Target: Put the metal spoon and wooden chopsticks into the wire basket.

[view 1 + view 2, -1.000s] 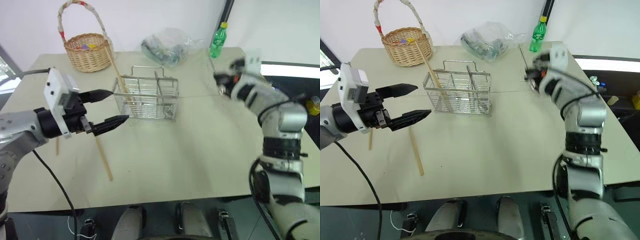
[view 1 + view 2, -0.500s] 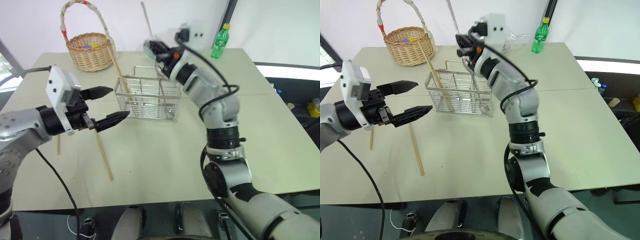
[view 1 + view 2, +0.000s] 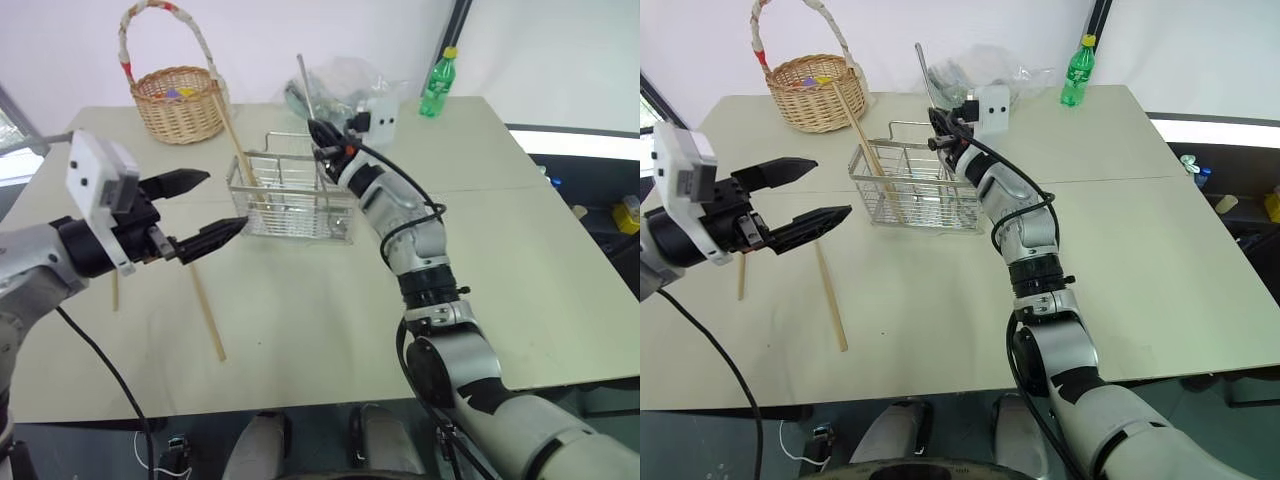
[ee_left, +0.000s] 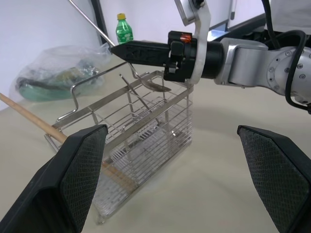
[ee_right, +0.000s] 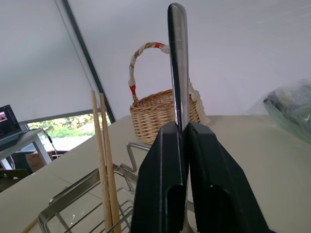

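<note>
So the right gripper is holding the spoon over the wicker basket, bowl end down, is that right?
Not quite. The right gripper holds the spoon over the wire basket, not the wicker basket, which stands apart at the far side of the table. The left wrist view shows the bowl end down just above the wire basket's rim.

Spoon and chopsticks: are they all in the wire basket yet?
Not yet. Two wooden chopsticks already lean in the wire basket. The right claw pinches the metal spoon by its handle, bowl at the basket's top. Left to do: let the spoon go, then fetch the two chopsticks lying on the table by the open left claw.
</note>
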`<control>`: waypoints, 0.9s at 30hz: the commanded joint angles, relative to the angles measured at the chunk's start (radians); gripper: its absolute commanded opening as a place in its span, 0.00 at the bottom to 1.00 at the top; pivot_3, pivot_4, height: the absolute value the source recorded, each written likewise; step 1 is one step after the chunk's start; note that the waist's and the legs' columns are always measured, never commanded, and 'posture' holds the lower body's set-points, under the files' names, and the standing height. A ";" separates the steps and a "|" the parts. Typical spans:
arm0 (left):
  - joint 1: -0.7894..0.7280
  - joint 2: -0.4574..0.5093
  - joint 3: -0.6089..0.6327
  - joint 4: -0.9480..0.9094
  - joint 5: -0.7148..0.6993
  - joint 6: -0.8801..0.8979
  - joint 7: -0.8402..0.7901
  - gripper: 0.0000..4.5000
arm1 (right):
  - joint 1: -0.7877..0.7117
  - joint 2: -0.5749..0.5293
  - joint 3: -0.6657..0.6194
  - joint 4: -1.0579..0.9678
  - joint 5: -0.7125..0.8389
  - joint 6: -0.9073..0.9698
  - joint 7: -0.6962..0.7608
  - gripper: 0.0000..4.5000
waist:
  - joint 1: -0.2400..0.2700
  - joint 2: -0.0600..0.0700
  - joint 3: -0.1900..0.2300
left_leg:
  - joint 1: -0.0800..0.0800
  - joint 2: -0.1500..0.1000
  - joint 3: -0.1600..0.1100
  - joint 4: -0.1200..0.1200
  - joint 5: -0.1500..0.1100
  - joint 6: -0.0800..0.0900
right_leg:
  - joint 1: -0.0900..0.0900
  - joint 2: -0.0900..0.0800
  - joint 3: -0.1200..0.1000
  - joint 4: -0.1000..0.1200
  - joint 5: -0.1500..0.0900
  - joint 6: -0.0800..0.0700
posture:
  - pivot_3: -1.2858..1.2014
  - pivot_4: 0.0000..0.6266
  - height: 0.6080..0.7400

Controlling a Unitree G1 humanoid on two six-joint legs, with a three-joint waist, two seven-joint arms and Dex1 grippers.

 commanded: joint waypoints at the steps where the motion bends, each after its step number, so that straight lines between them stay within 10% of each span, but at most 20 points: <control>1: -0.022 0.018 0.019 -0.013 -0.005 -0.010 0.003 1.00 | -0.014 0.000 -0.010 -0.026 0.010 -0.009 0.006 0.47 | 0.000 0.000 0.000 | 0.000 0.000 0.000 0.000 0.000 0.000 | 0.000 0.000 0.000 0.000 0.000 0.000 | 0.52 0.24 0.50; 6: -0.040 0.016 -0.003 0.008 0.010 -0.019 -0.005 1.00 | -0.001 -0.024 -0.010 -0.079 0.005 0.012 -0.015 1.00 | 0.001 0.000 0.000 | 0.000 0.000 0.000 0.000 0.000 0.000 | 0.000 0.000 0.000 0.000 0.000 0.000 | 0.52 0.24 0.50; 14: -0.084 0.002 -0.023 0.071 0.040 -0.029 -0.003 1.00 | -0.033 -0.152 -0.062 -0.294 0.107 0.152 0.044 1.00 | 0.004 0.000 0.000 | 0.000 0.000 0.000 0.000 0.000 0.000 | 0.000 0.000 0.000 0.000 0.000 0.000 | 0.52 0.24 0.50; 27: -0.218 0.013 0.077 0.429 0.146 0.083 0.301 1.00 | 0.149 -0.762 -0.101 -0.731 0.456 0.473 0.644 1.00 | 0.007 -0.006 -0.002 | 0.002 0.001 0.000 -0.001 0.000 0.001 | 0.009 -0.001 -0.001 -0.003 -0.002 0.003 | 0.52 0.24 0.50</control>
